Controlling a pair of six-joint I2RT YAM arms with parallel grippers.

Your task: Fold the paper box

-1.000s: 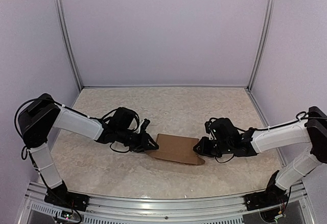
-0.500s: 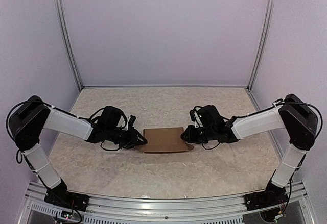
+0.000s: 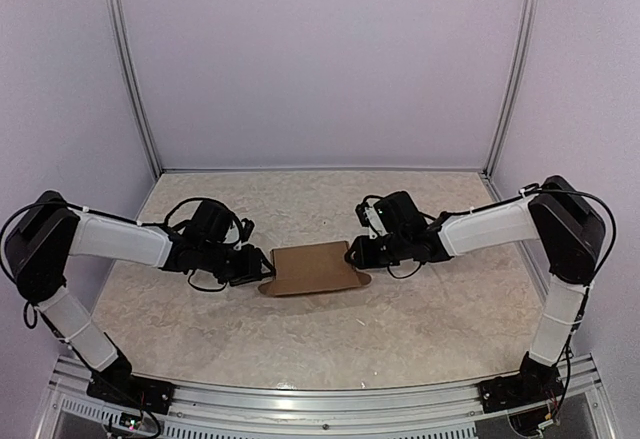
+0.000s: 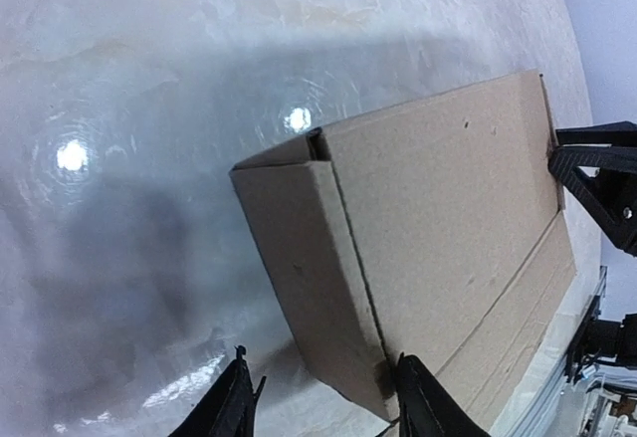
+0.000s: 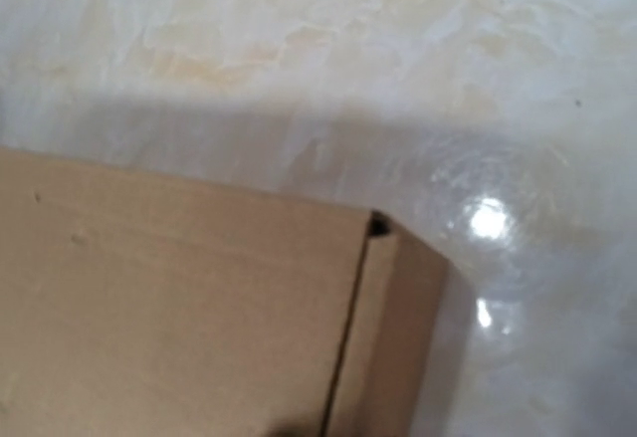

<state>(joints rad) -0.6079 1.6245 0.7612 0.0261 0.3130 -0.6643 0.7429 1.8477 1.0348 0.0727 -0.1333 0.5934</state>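
The paper box (image 3: 312,268) is a slim brown cardboard box, its front flap still out, lying flat on the table between my two arms. My left gripper (image 3: 256,265) is at its left end. In the left wrist view the open jaws (image 4: 320,372) straddle the near corner of the box (image 4: 438,208); one finger touches the top edge and the other stands apart from the side wall. My right gripper (image 3: 359,253) is against the box's right end, and one of its black fingers (image 4: 597,173) shows at the far edge. The right wrist view shows only the box corner (image 5: 199,308), with the jaws hidden.
The marbled table top (image 3: 330,329) is enclosed by pale walls, with metal posts (image 3: 135,69) (image 3: 512,69) at the back corners. A metal rail (image 3: 320,399) runs along the near edge, by the arm bases.
Both arms have carried the box away from the near edge, towards the back and a little left. The left jaws have widened and no longer pinch the box's end.
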